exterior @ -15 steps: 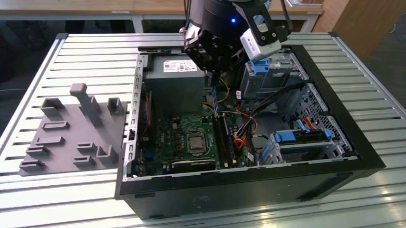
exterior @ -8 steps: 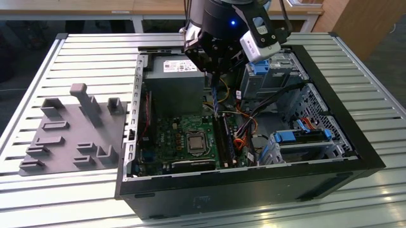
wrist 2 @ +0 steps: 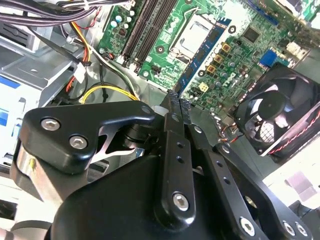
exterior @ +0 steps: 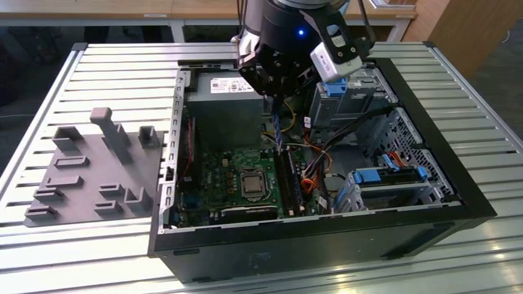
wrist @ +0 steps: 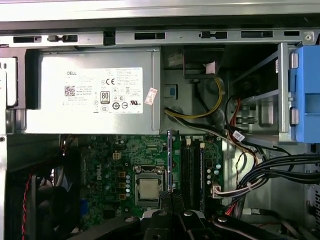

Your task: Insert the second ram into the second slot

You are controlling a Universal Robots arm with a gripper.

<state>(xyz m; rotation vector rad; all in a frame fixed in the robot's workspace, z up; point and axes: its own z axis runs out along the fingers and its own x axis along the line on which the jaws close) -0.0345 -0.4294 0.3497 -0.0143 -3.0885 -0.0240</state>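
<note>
Blue circuit-board stick pinched above the black memory slots

From the exterior view's left: a grey fixture plate point(exterior: 90, 177), then the open case point(exterior: 327, 242), where the gripper point(exterior: 274, 93) has its fingers point(wrist 2: 172, 130) clamped on one end of the second ram point(exterior: 280, 125), over the motherboard point(exterior: 237, 177) and just short of the slots point(exterior: 292, 180); a blue drive-bay latch point(exterior: 384, 176) lies further right. The ram's long axis runs on from the fingertips down toward the board, roughly in line with the slots. It shows edge-on in the first wrist view. It looks light, stiff and fragile, so it is best held by its bare edges, off chips and contacts, with little tolerance for twisting.
</note>
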